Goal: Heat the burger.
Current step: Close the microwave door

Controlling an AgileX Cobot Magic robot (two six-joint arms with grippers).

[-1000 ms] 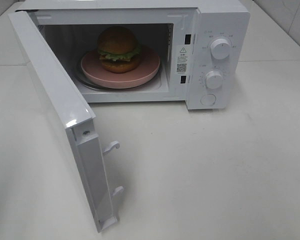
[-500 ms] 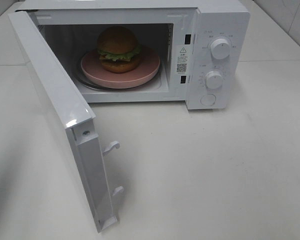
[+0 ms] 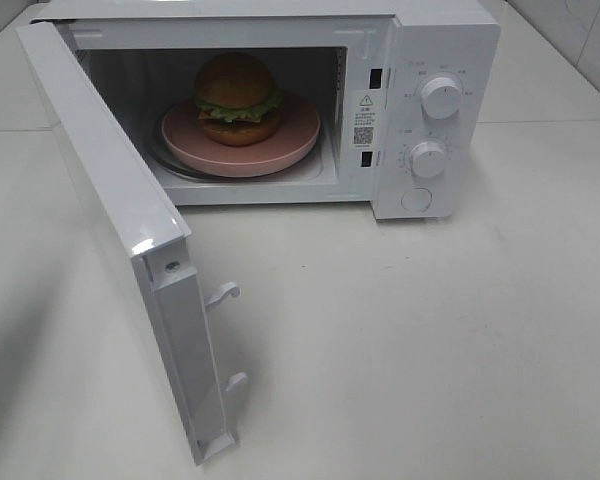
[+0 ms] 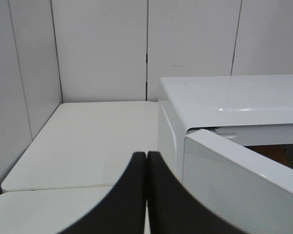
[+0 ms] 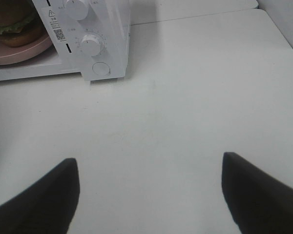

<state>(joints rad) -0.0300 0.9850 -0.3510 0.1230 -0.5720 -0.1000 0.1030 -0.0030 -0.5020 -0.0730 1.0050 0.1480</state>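
The burger (image 3: 237,98), with golden-brown bun, green lettuce and dark patty, sits on a round pink plate (image 3: 298,132) inside the open white microwave (image 3: 445,40). Its door (image 3: 110,200) is swung wide toward the front left. Part of the burger (image 5: 12,27) and the plate (image 5: 24,51) shows in the right wrist view. My left gripper (image 4: 146,158) is shut and empty, out beyond the microwave's left side near the top edge of the door (image 4: 244,180). My right gripper (image 5: 149,168) is open and empty above the bare table in front of the control panel. Neither gripper shows in the exterior high view.
The control panel carries two dials (image 3: 441,97) (image 3: 428,158) and a round button (image 3: 417,199); they also show in the right wrist view (image 5: 92,45). Two door latch hooks (image 3: 223,293) stick out from the door's edge. White table (image 3: 430,340) spreads to the front and right; walls stand behind.
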